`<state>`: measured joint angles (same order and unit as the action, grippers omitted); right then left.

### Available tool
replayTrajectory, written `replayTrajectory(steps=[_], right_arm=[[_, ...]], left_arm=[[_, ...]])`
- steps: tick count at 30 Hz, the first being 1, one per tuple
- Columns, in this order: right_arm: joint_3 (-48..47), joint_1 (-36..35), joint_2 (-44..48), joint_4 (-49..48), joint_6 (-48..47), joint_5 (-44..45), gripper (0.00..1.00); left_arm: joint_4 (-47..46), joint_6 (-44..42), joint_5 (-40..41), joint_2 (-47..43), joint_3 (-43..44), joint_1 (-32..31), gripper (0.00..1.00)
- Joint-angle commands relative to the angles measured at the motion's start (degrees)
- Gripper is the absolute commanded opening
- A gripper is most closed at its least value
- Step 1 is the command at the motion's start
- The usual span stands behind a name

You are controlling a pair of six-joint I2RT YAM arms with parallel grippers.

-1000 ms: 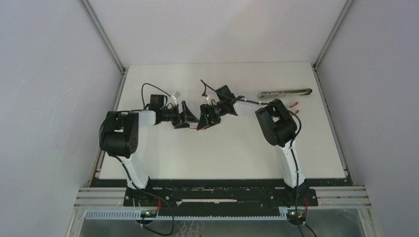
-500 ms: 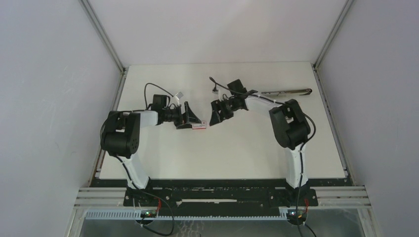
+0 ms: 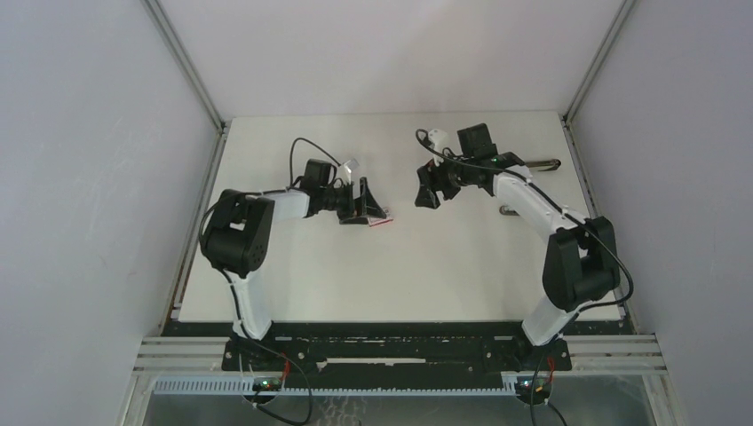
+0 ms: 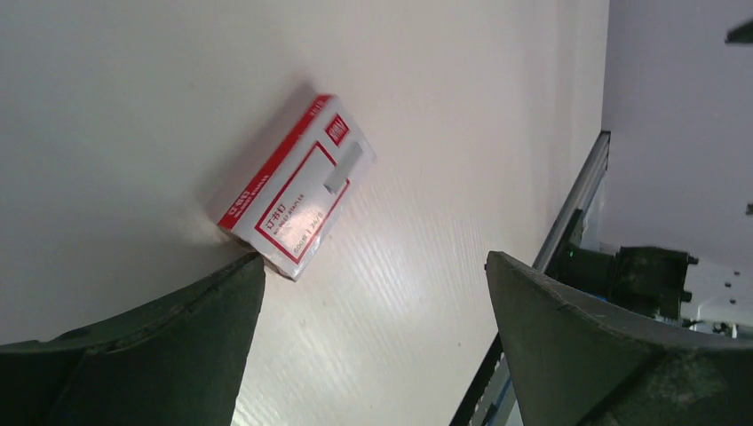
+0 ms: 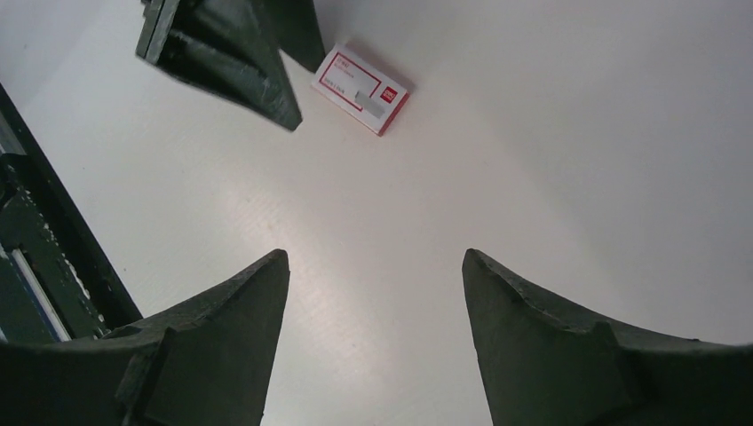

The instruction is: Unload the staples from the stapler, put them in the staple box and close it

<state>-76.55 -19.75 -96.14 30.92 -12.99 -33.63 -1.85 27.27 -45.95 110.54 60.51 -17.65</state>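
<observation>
The stapler (image 3: 544, 164), a long silver bar, lies at the table's far right, partly behind my right arm. A short grey strip of staples (image 4: 344, 167) rests on top of a small red-and-white box (image 4: 297, 188); the same strip (image 5: 369, 98) shows in the right wrist view. My left gripper (image 4: 375, 257) is open, one fingertip touching the box's near corner and nothing between the jaws. My right gripper (image 5: 374, 253) is open and empty over bare table, a short way right of the box (image 5: 361, 89) and facing it.
In the top view the left gripper (image 3: 371, 208) and right gripper (image 3: 425, 192) face each other across a gap, with the box (image 3: 381, 222) at the left one's tip. A small grey piece (image 3: 508, 210) lies under the right forearm. The table's metal edge (image 4: 568, 213) runs nearby.
My right arm has swung right and back, taking its gripper away from the left one and opening a little. The left gripper has shifted right. The box now lies uncovered.
</observation>
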Motion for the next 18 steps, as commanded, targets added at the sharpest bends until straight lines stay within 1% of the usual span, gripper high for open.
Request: replayTrajectory(steps=[1,6,10,12,18], right_arm=[[2.43,2.21,6.28,0.90,-3.61,0.49,0.72],[4.17,5.24,11.25,0.30,-4.45,0.00,0.73],[5.33,7.63,13.47,-0.52,-4.44,-0.82,0.73],[5.71,8.77,14.45,-0.90,-4.42,-1.14,0.74],[5.71,11.73,15.82,-1.32,-3.91,-2.61,0.74]], left_arm=[[-1.10,2.40,5.91,3.05,5.65,-0.59,1.00],[-2.35,4.26,6.32,5.58,8.97,-3.06,1.00],[-2.85,5.32,7.43,7.04,10.93,-3.53,1.00],[-4.31,6.82,7.05,6.97,10.34,-3.89,1.00],[-5.84,7.67,6.93,6.29,8.72,-6.17,1.00]])
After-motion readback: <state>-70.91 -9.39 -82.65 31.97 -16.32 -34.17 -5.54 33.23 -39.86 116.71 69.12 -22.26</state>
